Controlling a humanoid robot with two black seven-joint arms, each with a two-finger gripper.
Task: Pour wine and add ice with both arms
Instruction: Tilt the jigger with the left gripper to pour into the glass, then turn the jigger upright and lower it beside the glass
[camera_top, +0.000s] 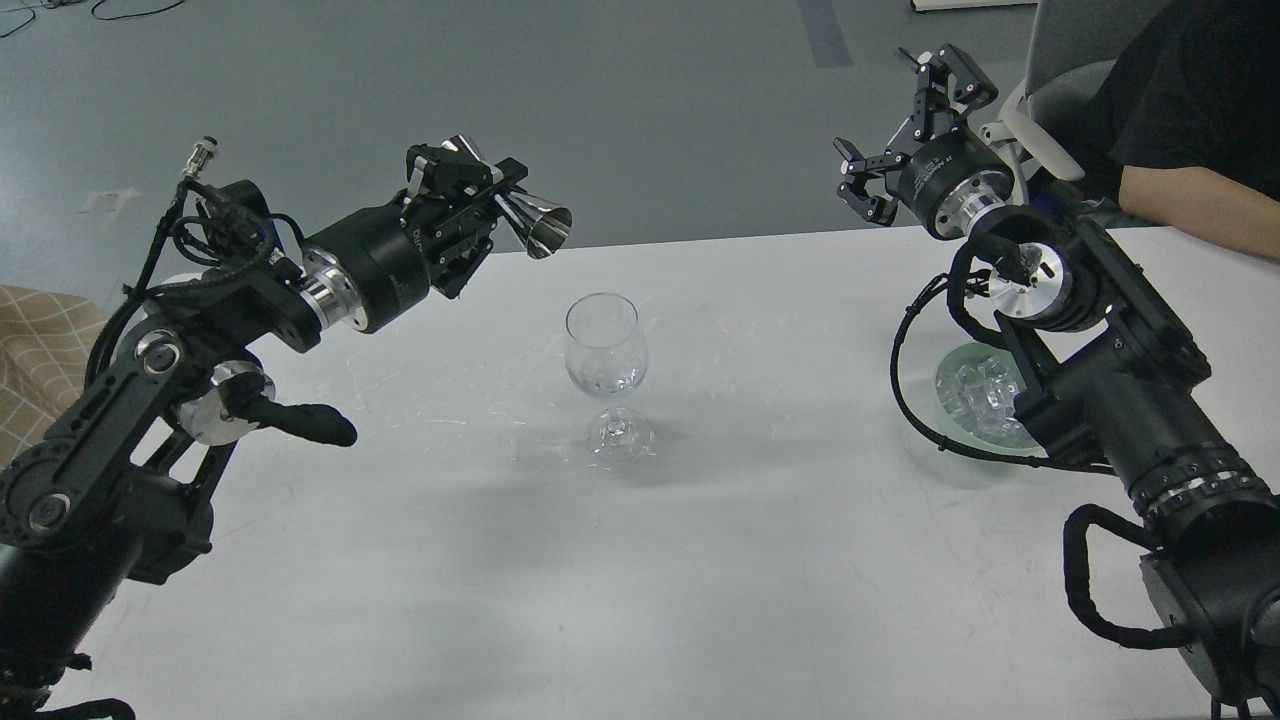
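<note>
A clear wine glass (606, 368) stands upright at the middle of the white table (700, 560), with a little clear wine at the bottom of its bowl. My left gripper (478, 196) is shut on a shiny metal jigger (520, 212), held on its side up and left of the glass, its mouth towards the glass. No stream falls from it. My right gripper (900, 130) is open and empty, raised high at the back right. Clear ice cubes (980, 395) lie in a pale green dish (955, 372), partly hidden behind my right arm.
A person's bare forearm (1195, 205) rests on the table's far right corner, beside a chair. Clear splashes lie on the table around the glass. A tan checked cushion (45, 340) is at the left edge.
</note>
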